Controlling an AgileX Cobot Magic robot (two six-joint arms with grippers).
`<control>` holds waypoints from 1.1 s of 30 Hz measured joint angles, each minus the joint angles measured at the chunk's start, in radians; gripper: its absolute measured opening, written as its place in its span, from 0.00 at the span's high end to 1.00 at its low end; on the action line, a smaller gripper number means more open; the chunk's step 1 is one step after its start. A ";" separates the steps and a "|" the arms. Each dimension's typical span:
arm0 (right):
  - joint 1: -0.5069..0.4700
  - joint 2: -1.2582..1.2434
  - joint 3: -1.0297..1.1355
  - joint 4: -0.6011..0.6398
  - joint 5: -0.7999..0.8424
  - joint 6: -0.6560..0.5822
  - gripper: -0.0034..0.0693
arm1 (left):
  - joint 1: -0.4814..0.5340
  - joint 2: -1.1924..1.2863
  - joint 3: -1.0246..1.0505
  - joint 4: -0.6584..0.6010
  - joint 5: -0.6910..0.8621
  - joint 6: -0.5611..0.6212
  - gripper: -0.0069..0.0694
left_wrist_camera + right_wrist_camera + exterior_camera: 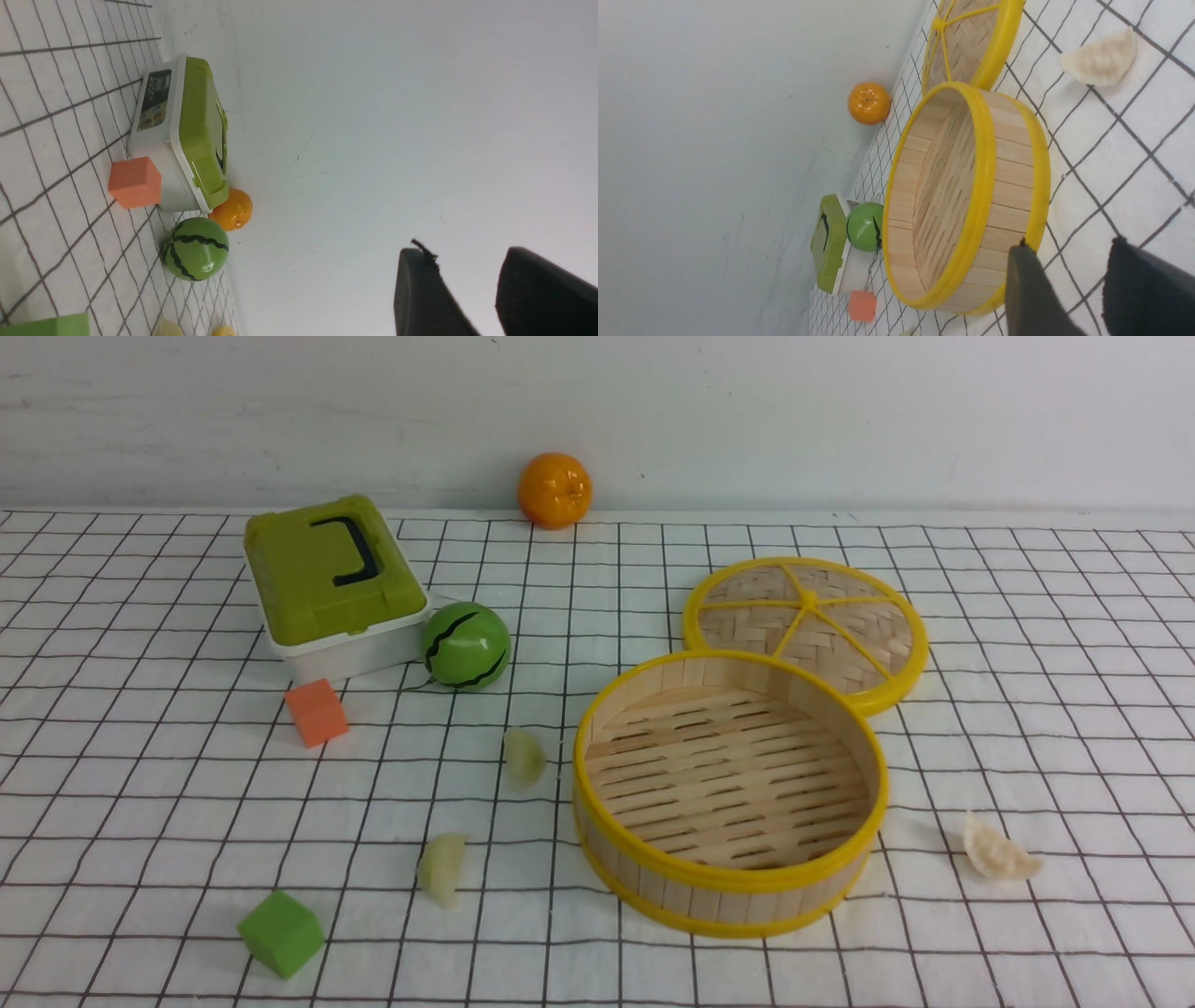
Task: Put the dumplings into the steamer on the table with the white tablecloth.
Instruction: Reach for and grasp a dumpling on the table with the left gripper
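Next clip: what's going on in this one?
Nothing is being handled yet. The steamer sits empty on the white tablecloth. All three dumplings lie outside it on the cloth: two yellow-green dumplings on its left, the cream dumpling on its right. The left pincer and right pincer are both open and hold nothing, neither touching a dumpling.

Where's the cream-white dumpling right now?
Front view: the cream-white dumpling lies on the tablecloth on the robot's right, just right of the steamer and apart from it, nearer the camera than the woven lid.
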 joint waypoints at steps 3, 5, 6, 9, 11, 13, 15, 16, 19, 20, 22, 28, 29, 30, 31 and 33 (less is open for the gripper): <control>0.000 0.000 0.000 0.007 -0.014 0.000 0.62 | 0.000 0.000 0.000 -0.049 -0.002 -0.012 0.60; 0.000 0.000 0.000 0.026 -0.013 -0.003 0.62 | 0.000 0.000 -0.003 -0.065 0.017 -0.018 0.60; 0.000 0.000 -0.008 0.035 -0.009 -0.013 0.62 | 0.000 0.000 -0.015 -0.064 0.034 -0.017 0.60; 0.000 0.000 -0.071 0.058 0.009 -0.127 0.62 | 0.000 0.000 -0.125 0.024 0.162 0.052 0.60; 0.000 0.000 -0.150 0.060 0.003 -0.247 0.62 | 0.000 0.000 -0.246 0.138 0.262 0.153 0.60; 0.000 0.010 -0.212 0.061 -0.007 -0.364 0.62 | 0.000 0.015 -0.338 0.219 0.341 0.235 0.60; 0.000 0.092 -0.344 0.064 -0.014 -0.562 0.66 | 0.000 0.138 -0.521 0.357 0.512 0.323 0.60; 0.000 0.132 -0.383 0.064 -0.012 -0.604 0.67 | 0.000 0.179 -0.558 0.390 0.571 0.337 0.60; 0.000 0.323 -0.535 0.057 0.034 -0.821 0.80 | 0.000 0.421 -0.749 0.484 0.818 0.381 0.60; 0.000 0.360 -0.576 0.053 0.060 -0.871 0.83 | 0.000 0.504 -0.812 0.504 0.887 0.396 0.60; 0.001 0.479 -0.666 0.037 0.135 -0.963 0.92 | 0.000 0.632 -0.907 0.536 1.040 0.438 0.60; 0.082 0.678 -0.826 -0.033 0.332 -1.032 0.98 | -0.108 0.976 -1.116 0.594 1.272 0.516 0.60; 0.121 0.712 -0.844 -0.078 0.363 -1.031 0.98 | -0.172 1.068 -1.155 0.609 1.287 0.533 0.60; 0.130 0.724 -0.848 -0.103 0.371 -1.028 0.98 | -0.191 1.080 -1.160 0.612 1.288 0.535 0.60; 0.158 0.746 -0.856 -0.159 0.400 -1.011 0.98 | -0.258 1.172 -1.191 0.639 1.296 0.536 0.60; 0.195 0.770 -0.859 -0.260 0.445 -0.947 0.98 | -0.349 1.293 -1.239 0.676 1.307 0.517 0.59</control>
